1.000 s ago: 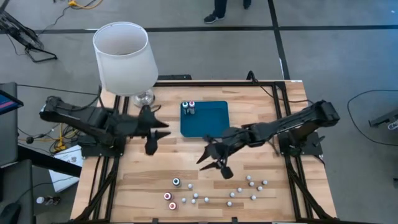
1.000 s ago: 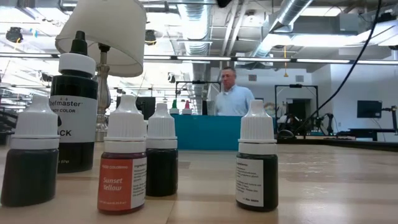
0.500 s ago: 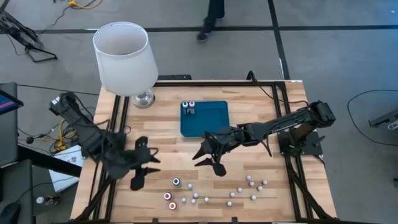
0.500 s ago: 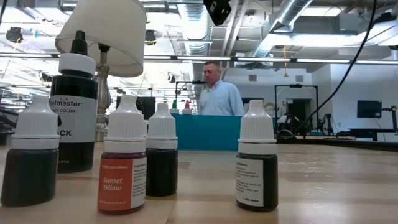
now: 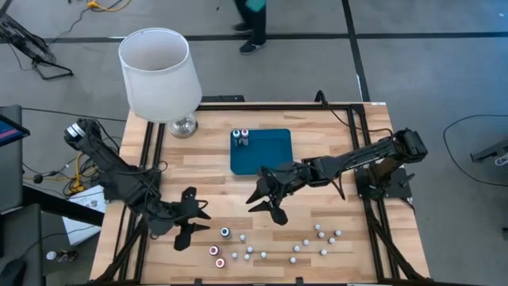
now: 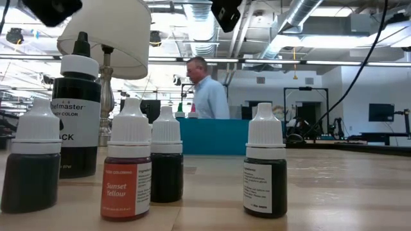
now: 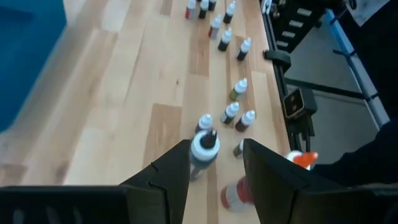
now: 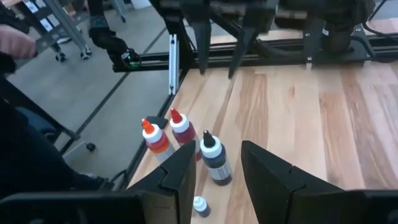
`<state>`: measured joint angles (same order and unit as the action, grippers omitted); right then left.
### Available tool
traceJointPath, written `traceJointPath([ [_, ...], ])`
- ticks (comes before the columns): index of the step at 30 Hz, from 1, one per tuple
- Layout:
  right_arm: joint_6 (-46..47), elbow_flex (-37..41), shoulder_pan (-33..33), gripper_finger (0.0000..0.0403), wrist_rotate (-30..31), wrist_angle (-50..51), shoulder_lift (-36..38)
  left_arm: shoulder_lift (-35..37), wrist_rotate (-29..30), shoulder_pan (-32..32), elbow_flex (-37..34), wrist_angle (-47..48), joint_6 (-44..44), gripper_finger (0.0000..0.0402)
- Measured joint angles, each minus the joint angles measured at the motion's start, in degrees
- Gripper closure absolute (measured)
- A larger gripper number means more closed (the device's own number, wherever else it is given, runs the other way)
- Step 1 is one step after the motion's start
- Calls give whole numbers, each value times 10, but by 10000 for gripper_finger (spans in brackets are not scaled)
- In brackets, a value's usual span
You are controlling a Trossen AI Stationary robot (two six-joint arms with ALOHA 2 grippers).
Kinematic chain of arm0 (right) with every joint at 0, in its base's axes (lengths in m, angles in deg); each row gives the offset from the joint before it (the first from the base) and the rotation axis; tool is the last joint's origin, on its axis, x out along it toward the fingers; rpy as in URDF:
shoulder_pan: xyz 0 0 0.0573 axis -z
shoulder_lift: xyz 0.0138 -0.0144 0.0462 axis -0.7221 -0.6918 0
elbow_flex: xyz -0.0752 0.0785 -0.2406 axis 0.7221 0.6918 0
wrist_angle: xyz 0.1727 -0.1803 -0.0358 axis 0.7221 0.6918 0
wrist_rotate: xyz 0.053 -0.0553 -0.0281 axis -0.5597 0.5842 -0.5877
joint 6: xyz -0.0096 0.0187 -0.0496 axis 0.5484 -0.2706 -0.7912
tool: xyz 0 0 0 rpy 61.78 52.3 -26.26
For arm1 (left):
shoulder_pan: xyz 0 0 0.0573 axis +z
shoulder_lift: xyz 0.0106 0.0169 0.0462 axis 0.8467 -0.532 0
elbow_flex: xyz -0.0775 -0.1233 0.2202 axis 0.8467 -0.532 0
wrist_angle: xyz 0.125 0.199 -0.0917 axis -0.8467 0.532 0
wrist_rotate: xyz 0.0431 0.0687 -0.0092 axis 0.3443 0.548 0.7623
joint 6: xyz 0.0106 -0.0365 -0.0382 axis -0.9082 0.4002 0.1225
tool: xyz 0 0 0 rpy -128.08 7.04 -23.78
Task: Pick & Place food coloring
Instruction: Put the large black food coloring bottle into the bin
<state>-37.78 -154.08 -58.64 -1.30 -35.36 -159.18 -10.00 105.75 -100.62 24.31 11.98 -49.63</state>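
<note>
Left gripper (image 5: pixel 188 225) is well above the near-left of the wooden table (image 5: pixel 333 151), fingers spread with nothing between them; in its wrist view a black-bodied white-capped bottle (image 7: pixel 203 152) shows in the gap, on the table beyond the tips, not gripped. Right gripper (image 5: pixel 266 203) hangs over mid-table just near of the teal tray (image 5: pixel 266 151), fingers likewise apart and empty. The food coloring is in two places: two bottles (image 5: pixel 240 137) upright in the tray's far-left corner, and the rest scattered along the near edge, with larger ones (image 5: pixel 220 244) at left just right of the left gripper and small white-capped ones (image 5: pixel 313 241) trailing right. Around: lamp with white shade (image 5: pixel 159 73) at the far-left corner, its metal base (image 5: pixel 183 125) on the table; black frame rails along both sides; a person (image 5: pixel 252 22) walking on the floor beyond the far edge, cut off by the frame top. In the low view, close-up bottles fill the foreground, including one labelled Sunset Yellow (image 6: pixel 127 165) and a tall black one (image 6: pixel 77 106); they block most of the table behind, and only dark bits of each gripper poke in at the top edge. Colours of the small bottles are hard to make out from above.
</note>
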Motion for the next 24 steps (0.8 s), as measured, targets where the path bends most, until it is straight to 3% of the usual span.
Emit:
traceJointPath([
  [8, 16, 0, -11, 285, 0, 29, 0, -12, 4, 13, -57, -114, -61, 262],
  [16, 31, 0, -11, 285, 0, 47, 0, -75, -70, 57, -64, -178, -93, 262],
  [24, 37, 0, -18, 285, 0, 63, 0, -94, -100, 69, -64, -190, -112, 262],
])
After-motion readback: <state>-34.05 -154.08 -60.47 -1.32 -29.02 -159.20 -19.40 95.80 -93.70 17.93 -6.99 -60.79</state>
